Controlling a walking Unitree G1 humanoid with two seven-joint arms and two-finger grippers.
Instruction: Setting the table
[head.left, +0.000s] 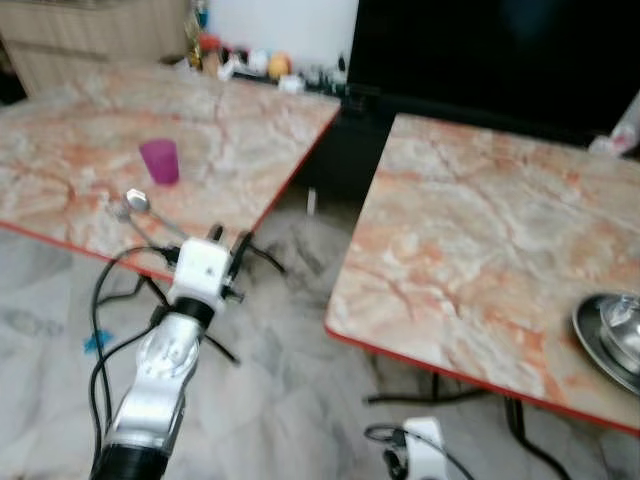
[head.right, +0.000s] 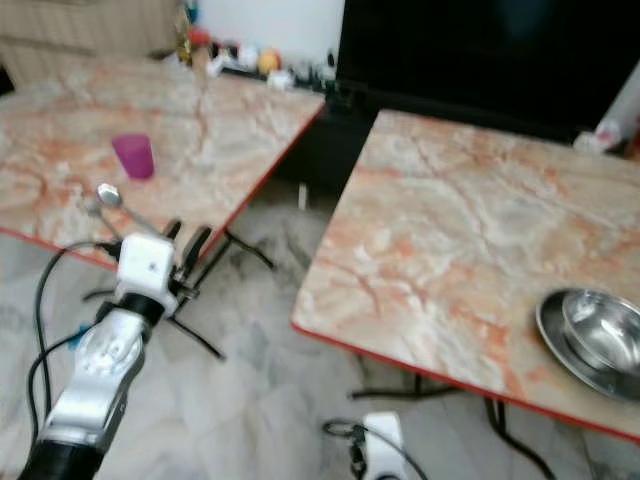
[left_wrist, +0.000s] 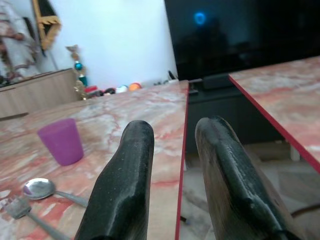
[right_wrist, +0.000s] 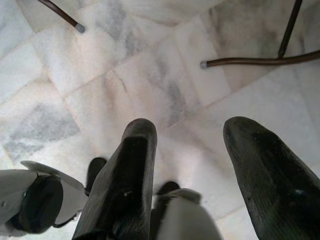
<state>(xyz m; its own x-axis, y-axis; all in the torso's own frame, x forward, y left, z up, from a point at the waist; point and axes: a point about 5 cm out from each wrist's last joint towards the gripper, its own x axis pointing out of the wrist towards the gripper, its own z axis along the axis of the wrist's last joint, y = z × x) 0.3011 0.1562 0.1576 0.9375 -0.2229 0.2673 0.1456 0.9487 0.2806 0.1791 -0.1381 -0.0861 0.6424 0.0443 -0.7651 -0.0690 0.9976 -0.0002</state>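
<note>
A purple cup (head.left: 160, 160) stands on the left marble table (head.left: 230, 130). A spoon (head.left: 138, 201) and a fork (head.left: 121, 211) lie just in front of the cup, near the table's red front edge. My left gripper (head.left: 229, 241) is raised at that edge, to the right of the cutlery, open with nothing between its fingers. In the left wrist view the cup (left_wrist: 61, 141), spoon (left_wrist: 40, 188) and fork (left_wrist: 19, 208) sit beside the fingers (left_wrist: 127, 175). A steel bowl on a plate (head.right: 600, 340) rests at the right table's near right corner. My right gripper (right_wrist: 187, 165) hangs open over the floor.
A gap of marble floor (head.left: 300, 300) separates the two tables, with black table legs (head.left: 260, 262) in it. A dark TV and its stand (head.left: 480, 60) are behind. Small items (head.left: 250, 65) stand behind the left table. Cables run along my left arm.
</note>
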